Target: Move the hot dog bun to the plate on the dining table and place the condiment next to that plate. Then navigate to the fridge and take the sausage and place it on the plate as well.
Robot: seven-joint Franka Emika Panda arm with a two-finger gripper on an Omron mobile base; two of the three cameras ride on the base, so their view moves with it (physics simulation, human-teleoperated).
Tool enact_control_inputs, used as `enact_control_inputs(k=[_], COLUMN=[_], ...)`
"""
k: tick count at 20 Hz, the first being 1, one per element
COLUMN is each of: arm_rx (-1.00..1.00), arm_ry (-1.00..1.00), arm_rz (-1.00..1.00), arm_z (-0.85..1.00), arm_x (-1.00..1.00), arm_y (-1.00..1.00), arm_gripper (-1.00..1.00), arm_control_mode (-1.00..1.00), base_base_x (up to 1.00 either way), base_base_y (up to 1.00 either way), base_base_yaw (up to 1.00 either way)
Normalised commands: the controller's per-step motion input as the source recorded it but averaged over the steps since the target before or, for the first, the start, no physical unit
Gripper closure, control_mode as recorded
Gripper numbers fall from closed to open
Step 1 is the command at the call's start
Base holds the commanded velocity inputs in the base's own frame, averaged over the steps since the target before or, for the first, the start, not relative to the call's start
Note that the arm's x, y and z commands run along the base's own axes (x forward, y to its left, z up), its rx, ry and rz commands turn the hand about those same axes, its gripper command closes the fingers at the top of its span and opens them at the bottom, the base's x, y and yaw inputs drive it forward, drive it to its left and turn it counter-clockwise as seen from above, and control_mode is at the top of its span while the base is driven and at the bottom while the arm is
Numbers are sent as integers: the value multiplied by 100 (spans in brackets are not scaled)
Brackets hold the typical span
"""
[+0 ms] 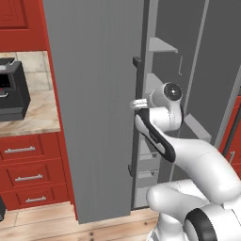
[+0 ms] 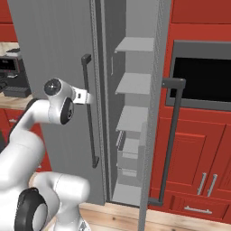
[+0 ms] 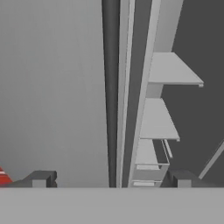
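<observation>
The grey steel fridge (image 1: 94, 94) stands in front of me with its doors ajar, and bare grey shelves (image 2: 133, 83) show in the gap. My gripper (image 3: 111, 179) is open at the left door's dark vertical bar handle (image 3: 110, 87), one fingertip on each side of it. From the base cameras the gripper (image 1: 139, 104) (image 2: 88, 97) sits against that handle (image 2: 89, 126) near its upper part. The sausage, hot dog bun, plate, condiment and dining table are out of view.
The right fridge door (image 2: 153, 113) is swung out edge-on, its handle (image 2: 173, 135) sticking out to the right. A black appliance (image 1: 12, 89) sits on the marble worktop over red drawers (image 1: 28, 176) at left. A black oven (image 2: 203, 74) is set in red cabinets at right.
</observation>
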Motion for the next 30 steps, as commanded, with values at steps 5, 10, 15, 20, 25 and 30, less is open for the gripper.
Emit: enact_control_inputs(k=[5, 10, 15, 20, 25, 30], arm_rx=[0, 0, 0, 0, 0, 0], arm_ry=[1, 0, 0, 1, 4, 4], arm_rz=[0, 0, 0, 0, 0, 0], arm_z=[0, -1, -3, -5, -10, -12], arm_x=[35, 35, 34, 37, 38, 35], arm_y=[-2, -2, 0, 0, 0, 0], arm_gripper=[-100, -100, -100, -100, -100, -100], arm_control_mode=[-100, -100, -100, -100, -100, -100], base_base_x=[0, 0, 0, 0, 0, 0], base_base_y=[0, 0, 0, 0, 0, 0], base_base_yaw=[0, 0, 0, 0, 0, 0])
